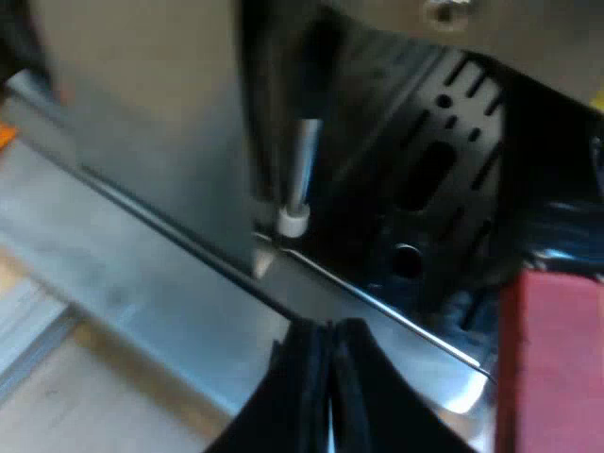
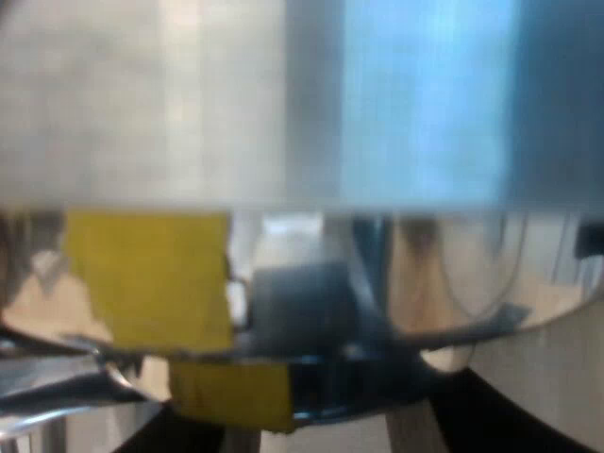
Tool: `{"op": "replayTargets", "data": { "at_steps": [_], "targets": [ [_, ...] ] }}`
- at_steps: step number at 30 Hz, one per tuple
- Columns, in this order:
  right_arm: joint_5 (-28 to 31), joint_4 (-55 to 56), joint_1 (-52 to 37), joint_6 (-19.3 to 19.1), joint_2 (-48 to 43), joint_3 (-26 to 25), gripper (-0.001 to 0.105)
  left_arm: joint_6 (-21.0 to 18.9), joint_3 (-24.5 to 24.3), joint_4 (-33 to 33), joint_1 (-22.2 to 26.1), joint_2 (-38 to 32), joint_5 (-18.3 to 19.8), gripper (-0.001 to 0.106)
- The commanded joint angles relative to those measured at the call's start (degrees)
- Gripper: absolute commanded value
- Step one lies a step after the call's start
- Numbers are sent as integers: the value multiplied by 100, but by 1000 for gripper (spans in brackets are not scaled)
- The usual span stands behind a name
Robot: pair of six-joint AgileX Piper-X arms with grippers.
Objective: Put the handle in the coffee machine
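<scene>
Close wrist views of an espresso machine (image 1: 160,142), with several parts cut off or impossible to identify.

In the left wrist view, a red block (image 1: 552,363) beside the machine's dark slotted panel (image 1: 444,151) runs off the view's edge. It cannot be told whether this is the handle's red end. The steam wand (image 1: 300,170) loses its upper part in shadow. In the right wrist view, a yellow patch (image 2: 151,283) under a steel surface (image 2: 189,104) carries no readable mark. A dark shape (image 2: 302,302) beside the patch cannot be identified.

My left gripper (image 1: 328,332), fingers pressed together, hovers near the espresso machine (image 1: 142,113), just beside its white-tipped steam wand (image 1: 300,170); a red block (image 1: 552,363), which may or may not be the handle's red end, sits close.
</scene>
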Motion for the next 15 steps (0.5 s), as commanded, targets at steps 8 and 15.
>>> {"op": "replayTargets", "data": {
  "at_steps": [8, 15],
  "targets": [
    [-42, -650, 6, 23, -258, -101, 35, 253, 665, -154, -34, -45, 516, 1],
    [-42, -650, 6, 23, -258, -101, 35, 333, 664, -68, -34, -242, 661, 1]
  ]
}}
